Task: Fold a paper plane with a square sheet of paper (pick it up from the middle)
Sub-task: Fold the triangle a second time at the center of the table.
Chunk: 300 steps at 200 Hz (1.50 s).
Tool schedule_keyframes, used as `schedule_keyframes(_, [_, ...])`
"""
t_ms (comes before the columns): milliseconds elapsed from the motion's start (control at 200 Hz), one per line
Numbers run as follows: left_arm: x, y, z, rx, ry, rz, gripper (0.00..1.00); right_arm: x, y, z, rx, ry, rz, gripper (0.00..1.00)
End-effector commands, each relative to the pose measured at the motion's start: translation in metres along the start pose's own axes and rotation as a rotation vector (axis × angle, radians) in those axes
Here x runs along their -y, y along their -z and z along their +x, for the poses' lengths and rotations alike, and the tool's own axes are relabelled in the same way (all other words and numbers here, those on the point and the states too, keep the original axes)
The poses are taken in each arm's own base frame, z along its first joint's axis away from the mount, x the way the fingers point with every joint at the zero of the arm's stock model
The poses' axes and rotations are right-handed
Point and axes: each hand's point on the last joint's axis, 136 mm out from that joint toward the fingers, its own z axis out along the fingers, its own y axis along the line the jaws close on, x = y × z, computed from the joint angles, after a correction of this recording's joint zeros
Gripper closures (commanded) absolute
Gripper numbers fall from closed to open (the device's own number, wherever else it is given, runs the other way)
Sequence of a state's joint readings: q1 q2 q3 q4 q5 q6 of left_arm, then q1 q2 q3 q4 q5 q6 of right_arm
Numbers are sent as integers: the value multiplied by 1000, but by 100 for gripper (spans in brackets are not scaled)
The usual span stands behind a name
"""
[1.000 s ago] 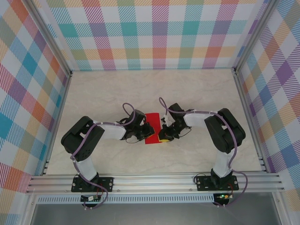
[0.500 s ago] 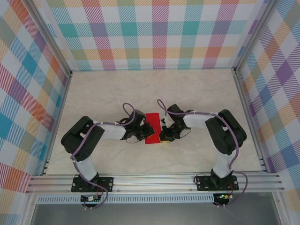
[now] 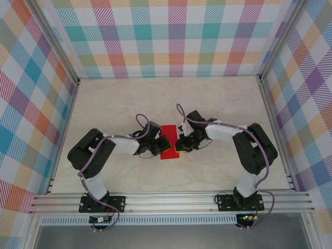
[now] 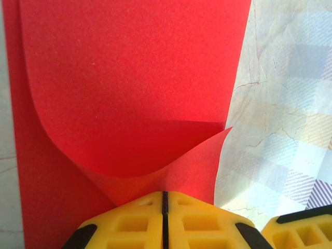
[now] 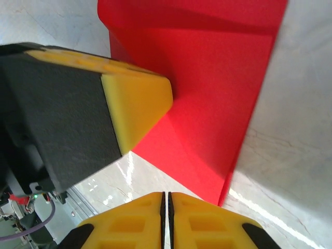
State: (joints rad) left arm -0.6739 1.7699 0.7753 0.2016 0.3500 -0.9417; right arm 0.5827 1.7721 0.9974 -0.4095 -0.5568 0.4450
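The red sheet of paper (image 3: 168,136) lies on the table as a narrow rectangle between the two grippers. In the left wrist view the paper (image 4: 129,78) has one layer curling up from a flat layer beneath, and my left gripper (image 4: 164,196) is shut on that raised edge. From above, the left gripper (image 3: 161,145) sits at the paper's left side. My right gripper (image 3: 179,148) is at the paper's right side. Its jaws (image 5: 166,196) are shut with bare table under them, just short of the paper's (image 5: 207,78) near corner.
The marble-pattern table (image 3: 218,104) is walled by checked panels (image 3: 171,36) on three sides. An aluminium rail (image 3: 171,199) runs along the near edge. The left gripper's yellow finger (image 5: 137,98) presses close to the paper in the right wrist view.
The right arm has shifted: its elbow swung outward to the right and its gripper edged closer to the paper's right edge. The left gripper has stayed where it was.
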Motion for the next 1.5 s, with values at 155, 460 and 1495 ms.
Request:
schedule_keyframes(155, [-36,-6,20,-52,7,-121,91,32,-26,32,-112,-62,44,87])
schedule_keyframes(460, [-37,-6,20,-55,9,-124,91,25,-14,33,-81,-49,36,86])
schedule_keyframes(1495, [3,1,5,-11,-27,-15,84,62,-35,34,-81,-143,138,91])
